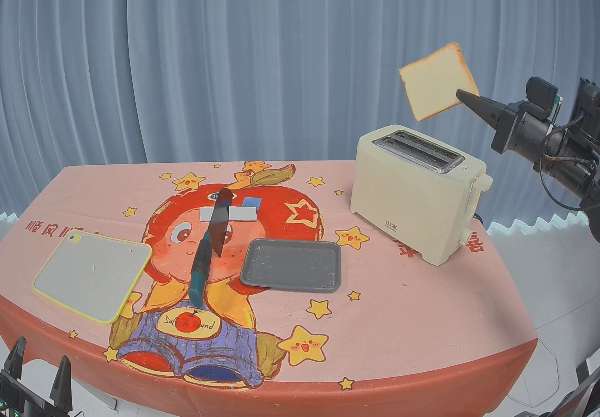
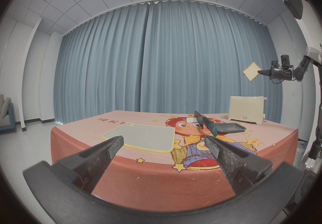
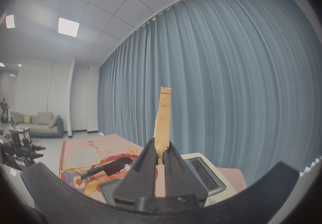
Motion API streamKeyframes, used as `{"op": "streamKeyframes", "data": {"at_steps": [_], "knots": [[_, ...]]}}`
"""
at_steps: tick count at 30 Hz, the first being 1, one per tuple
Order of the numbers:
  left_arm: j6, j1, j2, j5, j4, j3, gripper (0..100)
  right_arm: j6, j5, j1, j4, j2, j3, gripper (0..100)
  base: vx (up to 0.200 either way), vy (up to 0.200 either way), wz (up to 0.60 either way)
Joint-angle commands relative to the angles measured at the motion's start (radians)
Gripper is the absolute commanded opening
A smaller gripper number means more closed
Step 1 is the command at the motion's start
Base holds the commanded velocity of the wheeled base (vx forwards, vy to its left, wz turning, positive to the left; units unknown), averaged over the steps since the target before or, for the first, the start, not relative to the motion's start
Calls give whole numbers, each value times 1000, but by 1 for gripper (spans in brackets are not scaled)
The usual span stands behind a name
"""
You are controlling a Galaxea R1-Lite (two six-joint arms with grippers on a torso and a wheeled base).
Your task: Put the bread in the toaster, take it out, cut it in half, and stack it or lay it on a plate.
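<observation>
1. Right end effector (image 1: 465, 96): you have it pinching one corner of the bread (image 1: 437, 82), which is up in the air. Most of the slice is left clear, probably so that it can go into a slot edge-first.
2. Bread: thin, square slice with a pale crumb and tan crust.
3. Toaster (image 1: 415, 190): below that end effector. It is a smooth cream box with two metal-rimmed slots facing up.
4. Left end effector (image 2: 164, 147): spread and holding nothing, low off the near edge of the table (image 1: 406, 324).
5. Ahead of the left end effector:
   - a flat grey cutting board (image 1: 92, 274) with a yellow rim;
   - a knife (image 1: 209, 237) with a dark blade and teal handle;
   - a shallow grey plate (image 1: 292, 264).
</observation>
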Motion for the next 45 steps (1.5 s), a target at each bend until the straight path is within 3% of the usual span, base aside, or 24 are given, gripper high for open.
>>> {"op": "streamKeyframes", "data": {"at_steps": [1,14,35,45], "knots": [[0,0,0,1,-1,18,100,2,24,-34,0,12,-5,0,0,0,0],[0,0,0,1,1,18,100,-7,29,-105,-98,156,-41,0,0,0,0],[0,-1,0,1,1,18,100,0,18,-107,-126,201,-28,0,0,0,0],[0,0,0,1,-1,18,100,-21,18,-111,-126,208,1,0,0,0,0]]}}
